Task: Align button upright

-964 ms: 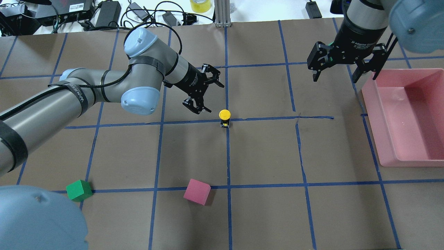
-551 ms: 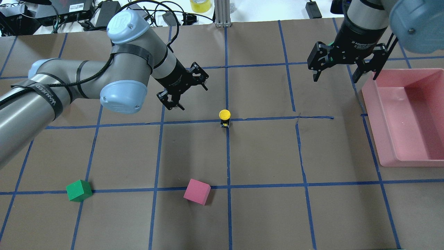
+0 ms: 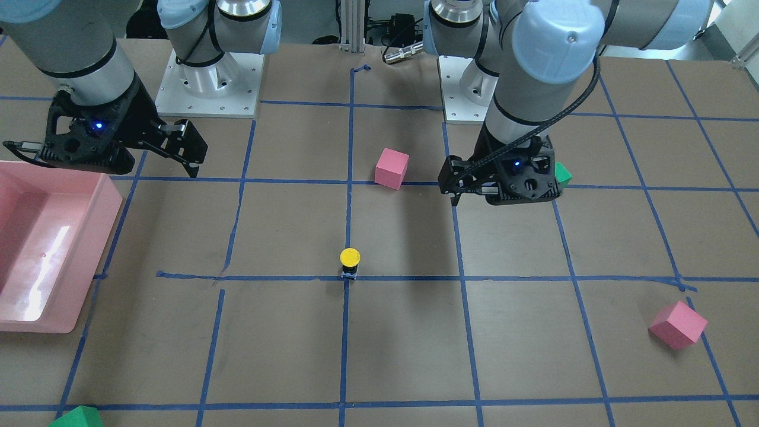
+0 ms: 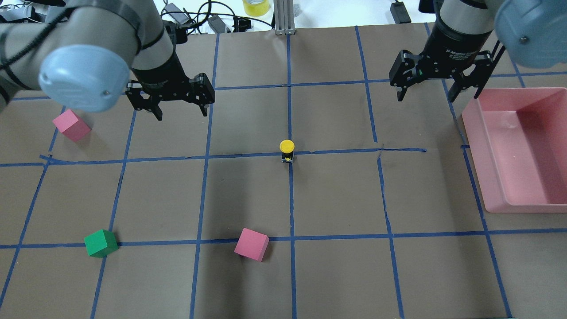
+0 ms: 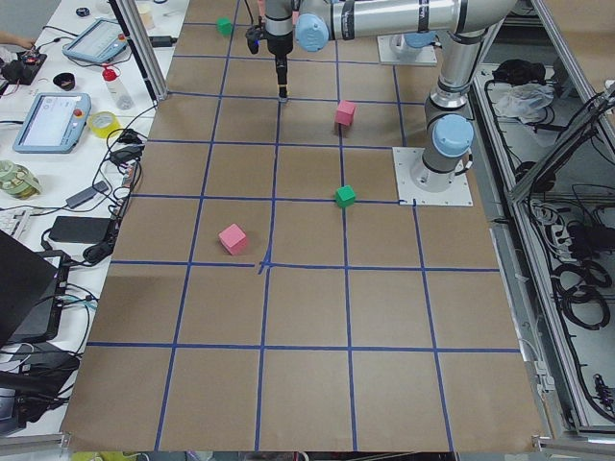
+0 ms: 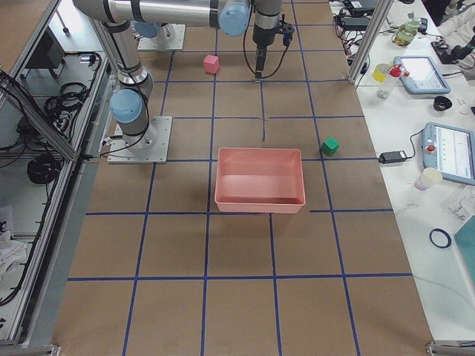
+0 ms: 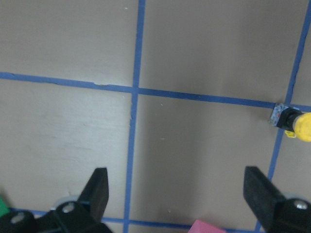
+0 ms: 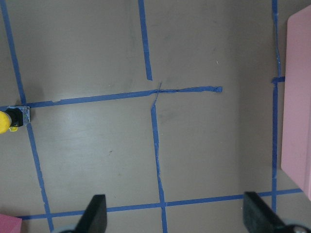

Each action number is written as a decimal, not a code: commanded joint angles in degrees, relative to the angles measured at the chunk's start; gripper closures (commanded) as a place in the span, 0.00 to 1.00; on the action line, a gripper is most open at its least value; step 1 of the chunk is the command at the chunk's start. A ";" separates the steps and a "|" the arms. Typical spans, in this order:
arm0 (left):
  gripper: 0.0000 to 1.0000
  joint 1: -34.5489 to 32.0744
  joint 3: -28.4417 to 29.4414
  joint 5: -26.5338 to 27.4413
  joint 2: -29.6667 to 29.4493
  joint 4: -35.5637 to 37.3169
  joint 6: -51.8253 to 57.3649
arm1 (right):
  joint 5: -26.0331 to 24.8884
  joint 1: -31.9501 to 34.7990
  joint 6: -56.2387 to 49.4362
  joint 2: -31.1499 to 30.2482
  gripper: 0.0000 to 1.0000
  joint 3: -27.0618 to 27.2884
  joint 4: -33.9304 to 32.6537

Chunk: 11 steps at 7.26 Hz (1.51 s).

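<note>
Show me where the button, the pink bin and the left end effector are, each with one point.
button (image 4: 287,145): overhead exterior view, on its yellow cap.
pink bin (image 4: 483,155): overhead exterior view, on the wall nearest the button.
left end effector (image 4: 181,114): overhead exterior view, midway between its fingertips.

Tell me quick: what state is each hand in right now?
Left hand: open, holding nothing.
Right hand: open, holding nothing.
</note>
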 commanded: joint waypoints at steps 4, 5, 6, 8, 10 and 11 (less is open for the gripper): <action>0.00 1.08 3.17 6.07 4.18 -4.54 -3.71 | -0.31 2.88 0.14 0.17 0.00 -0.36 -1.33; 0.00 0.74 4.03 5.76 4.26 -3.93 -4.58 | -0.40 2.80 0.14 0.35 0.00 -0.27 -1.42; 0.00 0.65 4.21 1.75 4.27 -2.45 -4.59 | -0.32 2.80 0.14 0.35 0.00 -0.27 -1.42; 0.00 -1.54 4.12 0.48 5.93 -2.61 -3.71 | -0.49 2.71 0.14 0.35 0.00 0.00 -1.42; 0.00 -1.81 4.21 0.57 7.43 -3.66 -3.71 | -0.49 2.62 0.14 0.17 0.00 0.08 -1.24; 0.00 -1.73 4.13 -0.74 7.26 -3.66 -3.79 | -0.41 2.53 0.05 0.26 0.00 0.35 -1.33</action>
